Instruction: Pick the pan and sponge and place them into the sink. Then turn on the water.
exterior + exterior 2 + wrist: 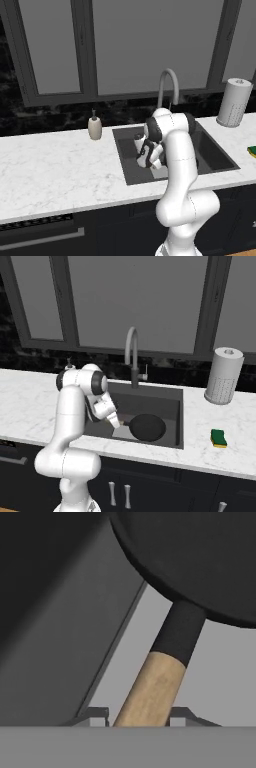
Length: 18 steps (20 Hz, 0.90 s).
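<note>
Down in the sink (pixel 170 401), pan (pixel 148 427) lies flat, gripper (pixel 139 714) narrowly straddling its wooden handle (pixel 152 689); grip unclear. Rigid, head-heavy, grab handle. Sponge (pixel 218 438) soft, light, near bench front edge.

The sink (pixel 170 401) has tall dark walls all around, so a gripper can get in from the top. The pan (pixel 148 427) lies on the sink floor and takes up the near middle part. The far part of the floor is bare. The curved faucet (pixel 132 351) stands over the back edge, in the upper middle of the right base view. At the lower right of that view, the sponge (pixel 218 438) sits on open counter (pixel 220 421), with the paper towel roll (pixel 223 376) standing behind it.
</note>
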Motion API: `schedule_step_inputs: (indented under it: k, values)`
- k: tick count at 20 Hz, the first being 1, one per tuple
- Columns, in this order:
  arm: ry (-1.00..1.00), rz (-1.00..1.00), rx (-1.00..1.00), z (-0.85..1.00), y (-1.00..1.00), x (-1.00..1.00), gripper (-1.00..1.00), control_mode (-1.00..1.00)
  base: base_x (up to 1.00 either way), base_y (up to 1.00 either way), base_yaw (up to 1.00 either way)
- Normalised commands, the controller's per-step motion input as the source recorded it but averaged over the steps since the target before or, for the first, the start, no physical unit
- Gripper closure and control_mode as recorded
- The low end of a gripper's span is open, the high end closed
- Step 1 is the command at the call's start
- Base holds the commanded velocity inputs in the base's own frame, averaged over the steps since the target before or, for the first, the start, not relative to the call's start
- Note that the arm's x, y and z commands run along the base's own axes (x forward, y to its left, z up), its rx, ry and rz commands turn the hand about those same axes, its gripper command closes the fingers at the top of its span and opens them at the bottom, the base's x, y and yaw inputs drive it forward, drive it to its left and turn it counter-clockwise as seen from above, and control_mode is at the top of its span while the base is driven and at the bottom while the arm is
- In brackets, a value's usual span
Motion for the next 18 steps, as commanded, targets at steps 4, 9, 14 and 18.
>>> schedule_step_inputs:
  k: [4, 9, 14, 18]
  values:
    - [-0.18, 0.00, 0.08, 0.02, 0.00, -0.22, -1.00, -1.00, 0.00, 0.00, 0.00]
    - [-0.15, 0.00, 0.08, 0.37, 0.00, -0.17, -1.00, -1.00, 0.00, 0.00, 0.00]
    - [-0.17, 0.03, 0.11, 0.98, 0.00, -0.05, -1.00, -1.00, 0.00, 0.00, 0.00]
    - [-0.03, 0.05, 0.01, 0.92, 0.26, -0.14, -1.00, -1.00, 0.00, 0.00, 0.00]
